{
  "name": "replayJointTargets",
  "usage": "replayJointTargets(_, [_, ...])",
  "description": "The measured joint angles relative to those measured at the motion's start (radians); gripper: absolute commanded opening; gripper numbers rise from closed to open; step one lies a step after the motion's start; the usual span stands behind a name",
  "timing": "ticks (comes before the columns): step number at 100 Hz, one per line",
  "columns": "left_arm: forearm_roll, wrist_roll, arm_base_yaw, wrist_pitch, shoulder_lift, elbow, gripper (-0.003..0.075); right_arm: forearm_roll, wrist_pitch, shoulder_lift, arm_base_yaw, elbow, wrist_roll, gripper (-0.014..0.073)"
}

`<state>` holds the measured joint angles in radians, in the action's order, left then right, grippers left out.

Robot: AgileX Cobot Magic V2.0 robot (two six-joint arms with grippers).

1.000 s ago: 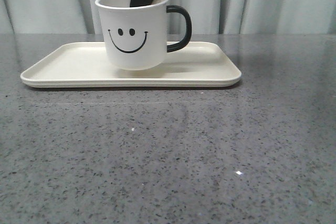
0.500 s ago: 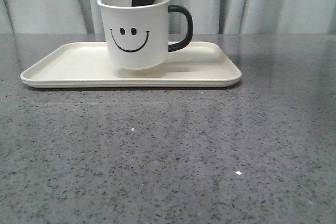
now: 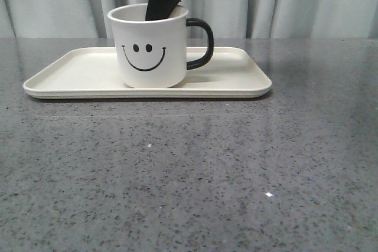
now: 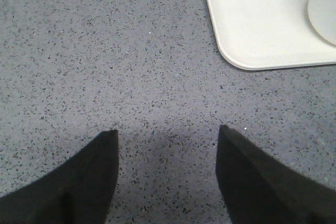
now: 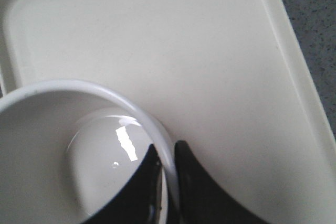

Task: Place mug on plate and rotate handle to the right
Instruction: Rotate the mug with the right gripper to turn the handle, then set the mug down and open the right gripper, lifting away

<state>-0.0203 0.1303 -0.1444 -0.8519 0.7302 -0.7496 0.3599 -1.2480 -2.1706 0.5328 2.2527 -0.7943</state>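
Two end effectors noted. Right end effector (image 5: 167, 182) clamped on the mug (image 3: 150, 48) wall: one finger inside the bowl, one outside, rim pinched between them. Left end effector (image 4: 167, 174) hangs spread apart over bare surface (image 3: 189, 169), holding nothing, just off the plate's corner.

Mug appears to sit on the plate (image 3: 77, 69), a little toward 9 o'clock from the plate's middle in the front view. Smiley faces the camera. Handle (image 3: 201, 42) points to 3 o'clock, apparently the wanted heading.

Judgement: placement and turn look done; step in hand is release. Doing it well likely means:
- confirm the base sits flat before letting go
- part the fingers slowly, evenly, so neither drags the wall and swings the handle
- lift straight up, clear of the rim, no sideways pull

Risk: the inner finger snags the rim and tips the mug.
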Motion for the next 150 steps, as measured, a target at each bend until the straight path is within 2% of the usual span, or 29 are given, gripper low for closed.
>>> replayJointTargets(53, [0.0,0.0,0.0,0.0,0.0,0.0,0.0409,0.026,0.0,-0.016,-0.011,0.002,-0.004,-0.0056])
replayJointTargets(62, [0.0,0.0,0.0,0.0,0.0,0.0,0.0409,0.026,0.0,-0.016,-0.012,0.002,-0.002,0.0009])
replayJointTargets(89, [0.0,0.0,0.0,0.0,0.0,0.0,0.0409,0.022,0.0,-0.029,-0.012,0.002,-0.004,0.0312])
replayJointTargets(107, [0.0,0.0,0.0,0.0,0.0,0.0,0.0409,0.02,0.03,-0.03,-0.024,0.002,0.01,0.0446])
replayJointTargets(117, [0.0,0.0,0.0,0.0,0.0,0.0,0.0409,0.02,0.052,-0.021,-0.037,0.002,0.04,0.0474])
replayJointTargets(150, [0.0,0.0,0.0,0.002,0.0,0.0,0.0409,0.011,0.057,0.12,-0.088,0.002,0.135,0.0474])
